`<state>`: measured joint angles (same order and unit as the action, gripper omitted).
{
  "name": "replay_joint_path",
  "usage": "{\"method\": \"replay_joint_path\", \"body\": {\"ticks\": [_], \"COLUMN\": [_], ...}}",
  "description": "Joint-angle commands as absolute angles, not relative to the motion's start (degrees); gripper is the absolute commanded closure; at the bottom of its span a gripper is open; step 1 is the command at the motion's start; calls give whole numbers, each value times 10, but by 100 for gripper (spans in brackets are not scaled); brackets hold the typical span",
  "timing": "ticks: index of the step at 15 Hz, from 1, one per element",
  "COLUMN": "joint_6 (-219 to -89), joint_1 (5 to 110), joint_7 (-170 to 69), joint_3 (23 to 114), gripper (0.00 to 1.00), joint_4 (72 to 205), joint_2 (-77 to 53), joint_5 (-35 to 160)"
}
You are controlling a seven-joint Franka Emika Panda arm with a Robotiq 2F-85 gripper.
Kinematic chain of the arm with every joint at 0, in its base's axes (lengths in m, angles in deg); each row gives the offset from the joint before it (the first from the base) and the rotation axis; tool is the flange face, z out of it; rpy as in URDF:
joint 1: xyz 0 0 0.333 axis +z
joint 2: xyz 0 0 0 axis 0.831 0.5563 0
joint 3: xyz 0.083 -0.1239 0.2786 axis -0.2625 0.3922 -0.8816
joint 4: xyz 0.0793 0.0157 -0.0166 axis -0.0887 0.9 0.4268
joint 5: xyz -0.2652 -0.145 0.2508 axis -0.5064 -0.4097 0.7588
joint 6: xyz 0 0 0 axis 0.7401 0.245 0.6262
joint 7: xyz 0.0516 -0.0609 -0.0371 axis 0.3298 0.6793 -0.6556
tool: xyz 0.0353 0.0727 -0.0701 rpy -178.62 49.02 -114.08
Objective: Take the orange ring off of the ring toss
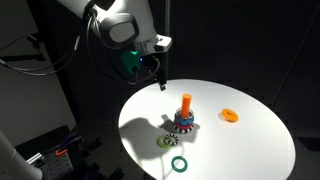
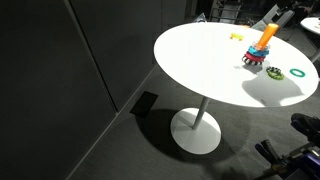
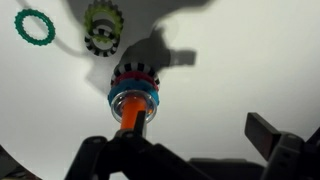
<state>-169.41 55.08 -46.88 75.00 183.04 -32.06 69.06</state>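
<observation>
On the table (image 1: pixel 255 150), the orange ring (image 1: pixel 229 115) lies flat and is already off the ring toss (image 1: pixel 184 120). It sits near the toy on the side away from your arm, with a clear gap and no contact.

Your gripper (image 1: pixel 157 82) hangs above the table's far edge, clear of the surface, with jaws spread wide and nothing between them. The toy stands between the gripper and the orange ring, so the ring is well apart from your fingertips.

In the wrist view the gripper (image 3: pixel 176 140) looks down past the toy (image 3: pixel 135 95). The peg (image 3: pixel 130 115) is upright, with red and blue rings stacked at its base. The orange ring is outside that picture.

Three loose rings lie on the near side of the toy in an exterior view: a green ring, a yellow-green ring and a black-and-white striped ring. The yellow-green one is just beside the toy's base.

In an exterior view the toy (image 2: pixel 263 48) stands near the table's middle. There the gripper is too cropped to read.
</observation>
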Motion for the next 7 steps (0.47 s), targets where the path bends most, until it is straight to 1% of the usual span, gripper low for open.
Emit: {"method": "replay_joint_path", "body": {"ticks": [1, 7], "joint_6": [-1624, -1637], "joint_1": [526, 518], "joint_7": [-512, -497], "joint_3": [740, 732], "gripper": [0, 0], "joint_4": [1809, 1818], "joint_2": [-332, -326], "joint_5": [697, 691]}}
